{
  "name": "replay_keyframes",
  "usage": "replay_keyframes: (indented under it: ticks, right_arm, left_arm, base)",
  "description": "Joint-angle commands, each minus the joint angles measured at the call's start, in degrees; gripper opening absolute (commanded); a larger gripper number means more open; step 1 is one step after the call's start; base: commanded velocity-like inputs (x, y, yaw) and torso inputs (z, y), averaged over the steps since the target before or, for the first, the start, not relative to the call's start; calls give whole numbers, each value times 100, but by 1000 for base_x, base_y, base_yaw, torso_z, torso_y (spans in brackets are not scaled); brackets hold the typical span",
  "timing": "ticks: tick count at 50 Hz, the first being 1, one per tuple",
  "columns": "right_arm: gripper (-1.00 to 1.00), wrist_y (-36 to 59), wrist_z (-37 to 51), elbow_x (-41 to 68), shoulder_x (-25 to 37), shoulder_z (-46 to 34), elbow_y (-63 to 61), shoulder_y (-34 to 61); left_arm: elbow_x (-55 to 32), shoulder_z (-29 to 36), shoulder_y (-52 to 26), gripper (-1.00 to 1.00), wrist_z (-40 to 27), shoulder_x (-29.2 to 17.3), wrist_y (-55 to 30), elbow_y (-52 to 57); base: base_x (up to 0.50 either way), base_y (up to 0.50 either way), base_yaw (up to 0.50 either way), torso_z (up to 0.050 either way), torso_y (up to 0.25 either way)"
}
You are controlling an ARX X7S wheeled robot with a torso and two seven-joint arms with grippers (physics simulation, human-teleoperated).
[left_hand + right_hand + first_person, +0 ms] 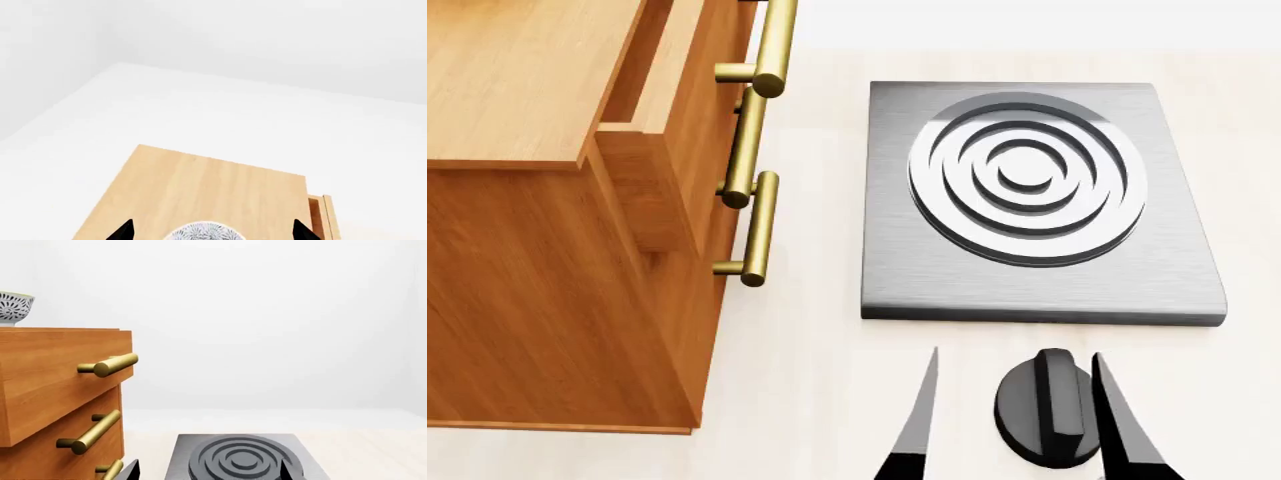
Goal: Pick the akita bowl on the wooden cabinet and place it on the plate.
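Bowl (204, 231) on cabinet (200, 195).
Left gripper (212, 231) spread wide, not yet around bowl; right gripper (1014, 425) parted, low by stove (1038, 200).

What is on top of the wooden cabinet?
The akita bowl stands on the wooden cabinet. No view shows the whole top, so anything else there is hidden.

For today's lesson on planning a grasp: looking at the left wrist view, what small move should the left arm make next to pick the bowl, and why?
Probably ease the left gripper down over the akita bowl. The bowl sits on the wooden cabinet between the open fingertips, but only its rim shows, so the fingers likely aren't around it yet.
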Motion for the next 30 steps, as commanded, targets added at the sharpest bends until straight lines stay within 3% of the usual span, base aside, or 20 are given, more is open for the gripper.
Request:
replay_keyframes:
  ticks: [1, 7, 11, 30]
  right_arm:
    - [100, -32, 1, 21, 1, -26, 46, 11]
    - [100, -50, -3, 29, -5, -47, 89, 28]
    - [100, -54, 7, 29, 2, -48, 84, 24]
    - [100, -66, 28, 28, 25, -85, 107, 34]
  left_arm:
    - [506, 118, -226, 100, 116, -14, -272, -59]
    - [509, 623, -363, 100, 217, -24, -603, -59]
    - [510, 1189, -413, 100, 835, 74, -862, -59]
    - [375, 1365, -492, 100, 944, -15, -1427, -59]
  base:
    - [0, 0, 0, 0, 0]
    - [0, 0, 0, 0, 0]
    - [0, 0, 0, 0, 0]
    - [0, 0, 0, 0, 0]
